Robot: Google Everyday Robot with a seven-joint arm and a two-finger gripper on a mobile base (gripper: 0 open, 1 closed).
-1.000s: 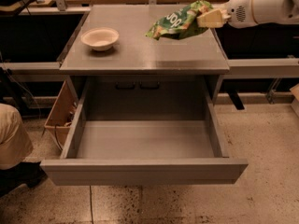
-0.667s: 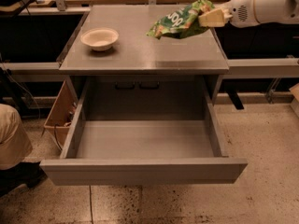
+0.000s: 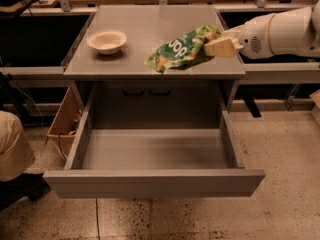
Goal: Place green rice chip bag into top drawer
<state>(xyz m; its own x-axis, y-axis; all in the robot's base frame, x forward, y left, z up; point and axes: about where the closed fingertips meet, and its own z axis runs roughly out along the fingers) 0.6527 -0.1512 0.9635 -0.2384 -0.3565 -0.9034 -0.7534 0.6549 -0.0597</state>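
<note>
- Right of centre in the upper frame: the robot's gripper (image 3: 211, 46), reaching in from the right edge on a white arm (image 3: 282, 32), appears to have its beige fingers closed on the right-hand end of the green rice chip bag (image 3: 181, 50).
- The bag is held above the right front part of the grey tabletop (image 3: 150, 21). Its left end hangs near the table's front edge and its right end is at the gripper. The white bowl (image 3: 106, 40) sits well apart from it in the upper left.
- Below, across the lower middle of the frame, the top drawer (image 3: 155, 183) stands pulled out, and its smooth floor shows nothing lying in it.
- By its looks the pouch should be light, soft and crinkly. It will likely sag and swing from a one-end pinch, and its slick film could slide between the pads.
- The contents are probably brittle, so a hard squeeze on the puffed middle risks crushing the chips.
- The flat sealed edge, where the fingers now sit, looks like the soundest place to hold.
- Judged from here, the bag must be carried forward past the table edge and lowered into the drawer.
</note>
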